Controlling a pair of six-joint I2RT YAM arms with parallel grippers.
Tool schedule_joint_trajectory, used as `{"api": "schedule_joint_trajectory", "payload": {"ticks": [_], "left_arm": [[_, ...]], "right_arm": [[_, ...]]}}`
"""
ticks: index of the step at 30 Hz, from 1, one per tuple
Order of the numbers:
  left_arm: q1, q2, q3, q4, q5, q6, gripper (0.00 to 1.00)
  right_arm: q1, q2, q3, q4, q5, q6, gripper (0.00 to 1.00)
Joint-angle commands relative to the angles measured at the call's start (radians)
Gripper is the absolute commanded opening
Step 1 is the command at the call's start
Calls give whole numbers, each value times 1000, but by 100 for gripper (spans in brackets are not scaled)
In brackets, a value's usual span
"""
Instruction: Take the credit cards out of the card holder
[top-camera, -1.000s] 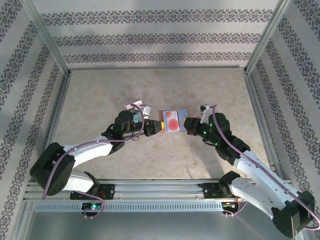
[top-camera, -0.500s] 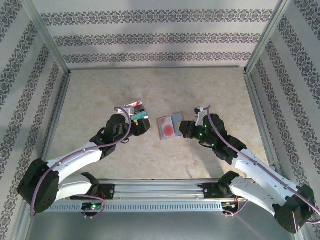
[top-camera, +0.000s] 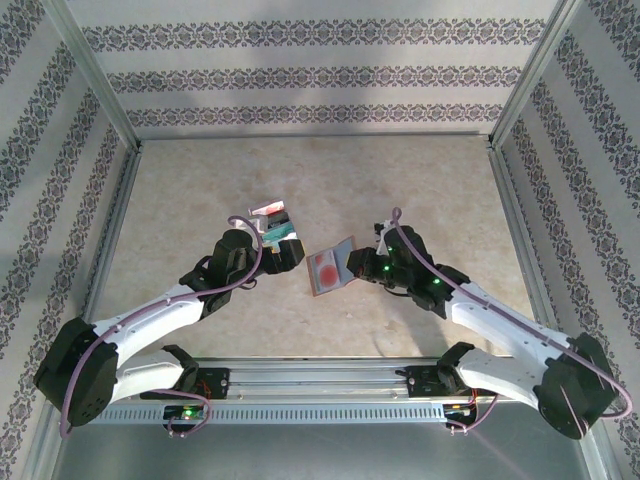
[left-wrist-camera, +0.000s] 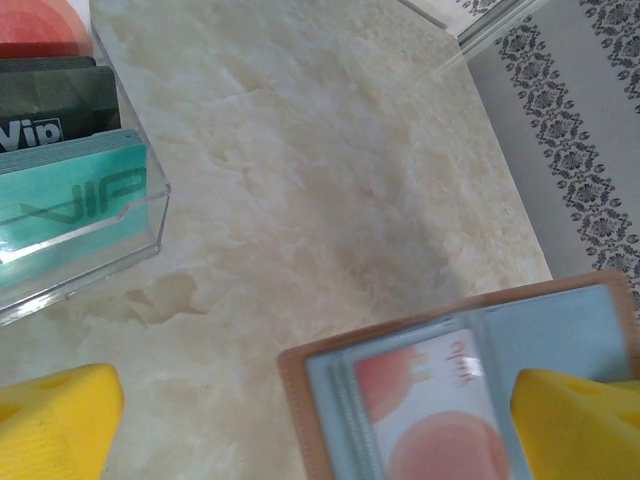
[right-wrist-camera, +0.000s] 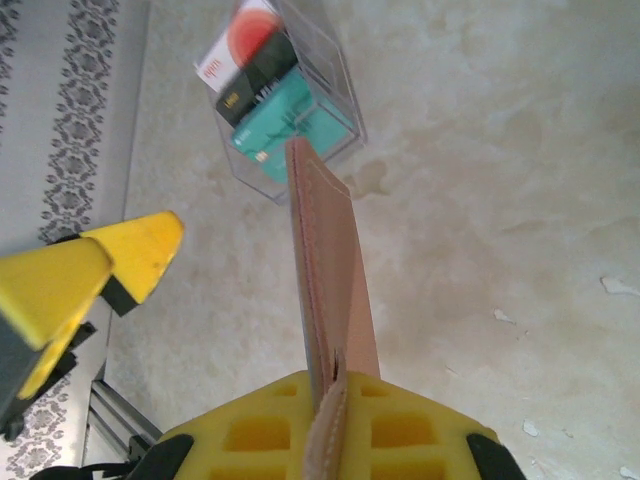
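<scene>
Over the marbled bench (top-camera: 400, 180) the right claw (top-camera: 358, 266) pinches one edge of the card holder (top-camera: 342, 252), tilted just ahead of the wide-open, empty left claw (top-camera: 294, 254), so tugging its tucked-in credit card (left-wrist-camera: 425, 425) could twist it loose.
</scene>
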Motion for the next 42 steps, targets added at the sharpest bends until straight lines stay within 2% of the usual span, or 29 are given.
{"api": "schedule_joint_trajectory", "payload": {"ticks": [1,6,10,15,25,26,27,28,32,35,42], "left_arm": [[5,1,10,-5,26,31,99],[-15,19,14,-3,44,51,99],[-45,58,27,7,67,72,89],[-69,123,43,37,98,67,83],[-75,148,46,78,108,62,83],[-75,147,49,74,109,66,83],[-75,147,49,75,109,66,83],[-75,147,49,75,108,65,83],[-75,142,49,76,108,65,83],[-75,141,52,72,110,69,82],[-107,153,85,14,92,127,77]], "right_arm": [[11,43,-8,89,-35,33,0],[2,107,4,88,-45,23,0],[-12,142,-5,57,-31,11,0],[-20,178,-9,7,1,-14,0],[-19,200,7,-150,122,-87,0],[-20,211,3,-172,148,-99,2],[-21,219,0,-175,155,-100,13],[-20,226,-1,-175,159,-103,18],[-20,245,-1,-182,168,-108,25],[-21,240,2,-184,175,-114,35],[-35,152,9,-272,240,-133,52]]}}
